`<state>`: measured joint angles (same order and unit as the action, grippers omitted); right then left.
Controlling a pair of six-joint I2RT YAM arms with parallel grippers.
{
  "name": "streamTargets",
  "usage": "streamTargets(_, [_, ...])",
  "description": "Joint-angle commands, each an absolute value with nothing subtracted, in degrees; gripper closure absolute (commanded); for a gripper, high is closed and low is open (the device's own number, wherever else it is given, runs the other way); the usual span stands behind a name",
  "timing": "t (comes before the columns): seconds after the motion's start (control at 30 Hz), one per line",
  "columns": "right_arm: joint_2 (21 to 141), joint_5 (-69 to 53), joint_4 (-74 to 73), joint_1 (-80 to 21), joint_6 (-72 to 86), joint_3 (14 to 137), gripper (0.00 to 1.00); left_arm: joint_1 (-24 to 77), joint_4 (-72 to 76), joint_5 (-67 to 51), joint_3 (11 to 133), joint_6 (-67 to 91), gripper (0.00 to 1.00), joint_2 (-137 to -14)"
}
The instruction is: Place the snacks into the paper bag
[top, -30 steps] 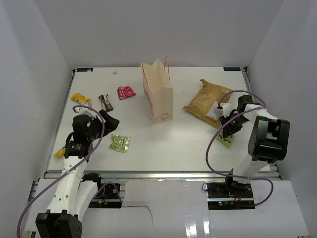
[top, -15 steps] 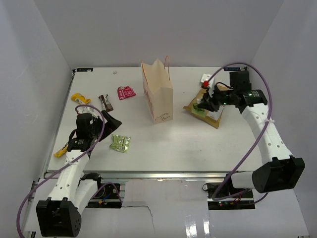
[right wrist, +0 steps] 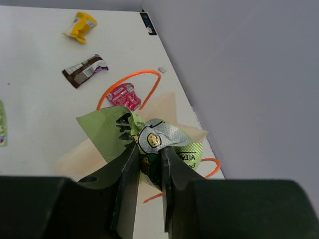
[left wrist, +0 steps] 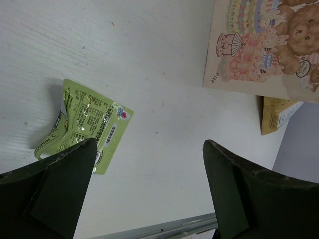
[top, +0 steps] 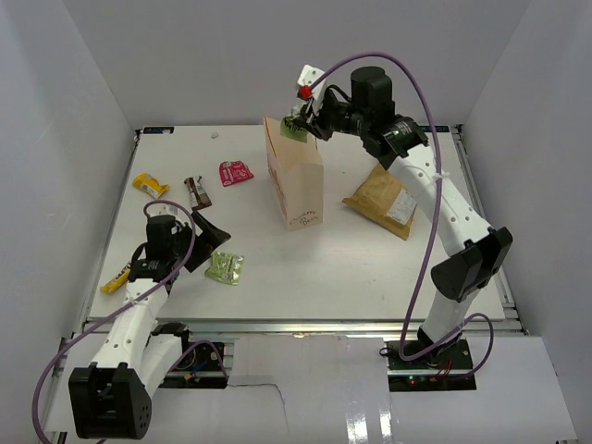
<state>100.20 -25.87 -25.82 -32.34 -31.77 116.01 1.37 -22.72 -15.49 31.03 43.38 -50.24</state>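
I am logging the counter [top: 351,268] from left to right.

1. Yellow wrapper [top: 113,282]: lying at the counter's left edge, to the left of the left pincer.
2. Second yellow wrapper [top: 151,184]: lying beyond the left pincer and off to its left.
3. Brown bar wrapper [top: 197,191]: lying just beyond the left pincer, apart from it.
4. Left pincer [top: 205,242]: hanging low over the counter with its fingers [left wrist: 55,189] standing spread and gripping nothing.
5. Flat green packet [left wrist: 84,124]: lying on the counter at the left finger of the left pincer, with its near edge hidden under that finger. They are not touching.
6. Red wrapper [top: 235,172]: lying well beyond the left pincer, and below the right pincer on its left side, near the bag.
7. Paper bag [top: 296,185]: standing upright with its mouth open, directly under the right pincer. Its orange cord handles [right wrist: 129,84] are arching either side of that pincer.
8. Right pincer [right wrist: 148,159]: raised over the bag's mouth, with its fingers pressing together on a crumpled green packet [right wrist: 154,139]. I cannot tell whether this packet is touching the bag's rim.
9. Brown-gold pouch [top: 384,199]: lying flat on the counter, below the right pincer and to its right, near the bag but apart from it.
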Motion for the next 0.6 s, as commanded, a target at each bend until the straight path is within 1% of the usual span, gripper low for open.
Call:
streamTargets(0.0, [100.98, -18.39, -15.84, -34.27, -28.48, 115.5, 0.83, 1.58, -23.99, -14.33, 30.15, 45.09, 0.02, -48.17])
streamTargets(0.03, [101.6, -17.59, -13.04, -35.06, -28.56, 114.97, 0.83, 1.58, -24.08, -14.15, 30.32, 45.26, 0.02, -48.16])
streamTargets(0.13, [103.0, -15.3, -11.17, -35.51, -28.3, 114.35, 0.81, 1.58, -24.34, -14.06, 31.29, 44.74, 0.02, -49.3])
streamTargets(0.2, [103.01, -14.5, -10.72, -35.51, -28.3, 112.77, 0.75, 1.58, -24.78, -13.98, 31.64, 44.56, 0.02, -49.74])
streamTargets(0.23, [102.57, -14.41, -10.55, -35.51, -28.82, 111.98, 0.71, 1.58, -24.87, -13.71, 31.55, 44.56, 0.02, -49.92])
streamTargets(0.27, [102.39, -14.41, -10.46, -35.51, -29.18, 111.1, 0.61, 1.58, -24.79, -13.45, 31.47, 44.56, 0.02, -50.1])
streamTargets(0.37, [101.08, -14.24, -10.11, -35.51, -30.06, 107.85, 0.41, 1.58, -25.48, -11.61, 31.38, 45.43, 0.02, -51.41])
streamTargets(0.47, [99.93, -14.24, -10.54, -35.6, -30.15, 106.35, 0.32, 1.58, -28.47, -7.75, 32.43, 46.84, 0.02, -54.3])
streamTargets(0.57, [98.97, -15.29, -11.25, -35.51, -29.88, 106.52, 0.28, 1.58, -30.49, -5.98, 34.01, 47.55, 0.02, -56.86])
